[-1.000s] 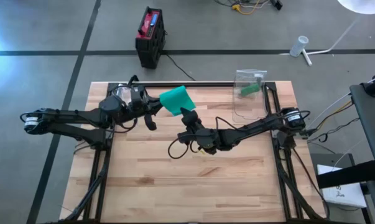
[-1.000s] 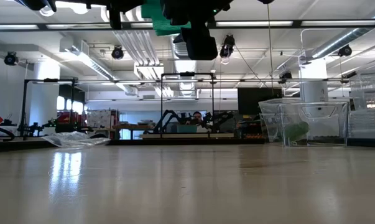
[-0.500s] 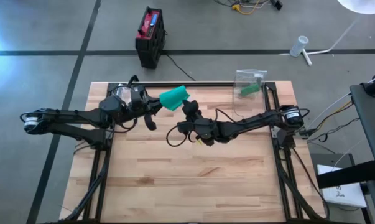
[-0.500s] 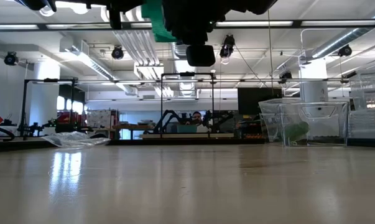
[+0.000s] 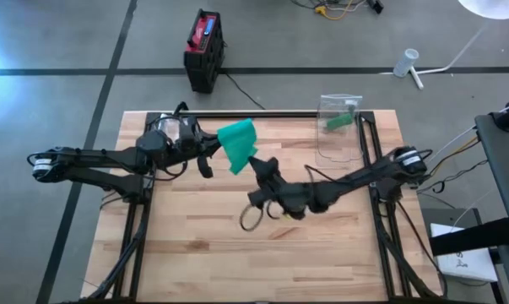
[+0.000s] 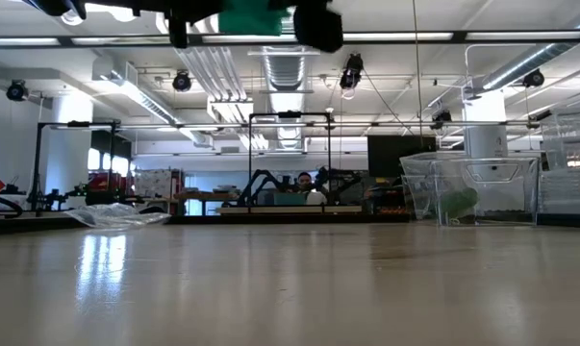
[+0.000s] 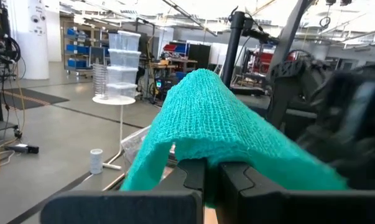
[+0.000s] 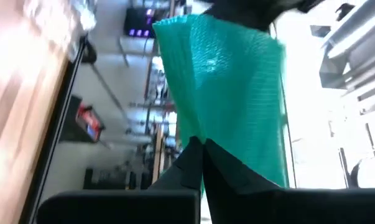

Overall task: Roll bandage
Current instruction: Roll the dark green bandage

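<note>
A teal mesh bandage [image 5: 237,145] hangs high over the middle of the table's far half, held between both grippers. My left gripper [image 5: 214,150] reaches in from the table's left and is shut on the bandage's left end. My right gripper [image 5: 254,160] comes from the right and is shut on its near end. In the low view the bandage [image 6: 256,17] and the dark grippers show only at the top edge. The left wrist view shows the bandage [image 7: 206,118] arching over the shut fingers. In the right wrist view the bandage [image 8: 224,81] spreads out as a wide sheet. My left gripper pinches the bandage's left edge [image 7: 203,152] between its two fingers, coming in level from the table's left. The cloth bulges up and over the fingertips in a loose fold, clear of the table. My right gripper pinches the bandage's near end [image 8: 203,134] between its two fingers, roughly level, from the table's right. The mesh fans out wide beyond the fingertips toward my left gripper, lifted clear of the table.
A clear plastic container [image 5: 338,127] with a green item inside stands at the far right of the table. A crumpled clear bag [image 6: 116,213] shows at the left in the low view. A black and red box [image 5: 204,49] sits on the floor beyond the table.
My right gripper went a little toward the far edge beside the bandage, then came back toward the near edge and rose. The bandage, bunched short half a second ago, is now drawn out longer toward the near edge. Its left end has stayed at my left gripper.
</note>
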`<action>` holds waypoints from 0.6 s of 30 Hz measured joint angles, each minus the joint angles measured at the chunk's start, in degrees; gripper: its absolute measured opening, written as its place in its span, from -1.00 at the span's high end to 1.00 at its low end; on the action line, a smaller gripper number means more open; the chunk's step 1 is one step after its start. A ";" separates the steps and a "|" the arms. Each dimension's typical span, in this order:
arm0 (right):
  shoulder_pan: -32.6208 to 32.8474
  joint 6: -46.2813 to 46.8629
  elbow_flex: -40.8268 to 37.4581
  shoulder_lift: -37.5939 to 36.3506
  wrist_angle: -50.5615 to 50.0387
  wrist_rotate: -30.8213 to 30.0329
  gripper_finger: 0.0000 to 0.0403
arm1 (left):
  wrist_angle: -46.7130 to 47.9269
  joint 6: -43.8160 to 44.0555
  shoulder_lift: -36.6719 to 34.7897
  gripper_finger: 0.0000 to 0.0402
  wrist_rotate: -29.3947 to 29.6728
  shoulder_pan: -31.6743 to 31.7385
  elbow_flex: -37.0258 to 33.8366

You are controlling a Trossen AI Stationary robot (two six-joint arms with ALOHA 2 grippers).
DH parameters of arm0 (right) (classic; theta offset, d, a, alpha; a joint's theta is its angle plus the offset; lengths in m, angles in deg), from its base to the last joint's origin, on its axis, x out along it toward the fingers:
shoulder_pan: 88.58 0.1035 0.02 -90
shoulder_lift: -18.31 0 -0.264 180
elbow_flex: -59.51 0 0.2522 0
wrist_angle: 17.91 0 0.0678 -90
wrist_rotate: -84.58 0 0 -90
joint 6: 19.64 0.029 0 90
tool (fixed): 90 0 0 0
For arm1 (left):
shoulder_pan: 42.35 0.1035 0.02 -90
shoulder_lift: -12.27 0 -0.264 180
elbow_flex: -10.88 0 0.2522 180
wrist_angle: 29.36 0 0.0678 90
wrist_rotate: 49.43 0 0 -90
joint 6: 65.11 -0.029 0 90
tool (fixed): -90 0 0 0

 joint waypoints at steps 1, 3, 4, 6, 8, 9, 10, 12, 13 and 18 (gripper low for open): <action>1.10 0.02 0.00 -0.92 -0.13 -0.07 0.99 | 0.22 -0.13 0.00 1.00 0.03 0.00 0.00; 3.07 1.31 0.03 -3.37 -0.10 0.11 1.00 | 0.88 -1.01 0.00 1.00 0.06 0.01 0.00; 3.73 2.65 0.29 -4.64 -0.11 0.44 1.00 | 1.51 -1.67 0.04 1.00 0.04 0.02 0.00; 4.31 6.09 1.38 -7.13 0.07 1.81 1.00 | 2.57 -2.40 0.53 1.00 0.03 0.01 0.00; 4.21 9.62 2.77 -9.25 0.12 3.29 1.00 | 3.45 -2.61 1.68 1.00 -0.10 0.00 0.02; 3.75 11.23 3.37 -10.30 0.05 4.42 1.00 | 3.90 -2.63 2.42 1.00 -0.72 0.00 0.02; 3.06 12.91 4.20 -10.92 0.08 5.73 1.00 | 3.81 -2.63 3.39 1.00 -1.71 0.00 0.02; 1.18 15.62 5.56 -12.39 -0.13 8.16 1.00 | 3.20 -2.65 5.30 1.00 -4.16 0.00 0.02; -0.04 16.60 6.32 -12.69 -0.49 8.63 1.00 | 3.01 -2.65 6.25 1.00 -5.15 -0.02 0.02; -8.06 17.87 9.56 -12.99 -1.91 9.80 1.00 | 1.98 -3.63 9.44 1.00 -11.54 -0.23 0.02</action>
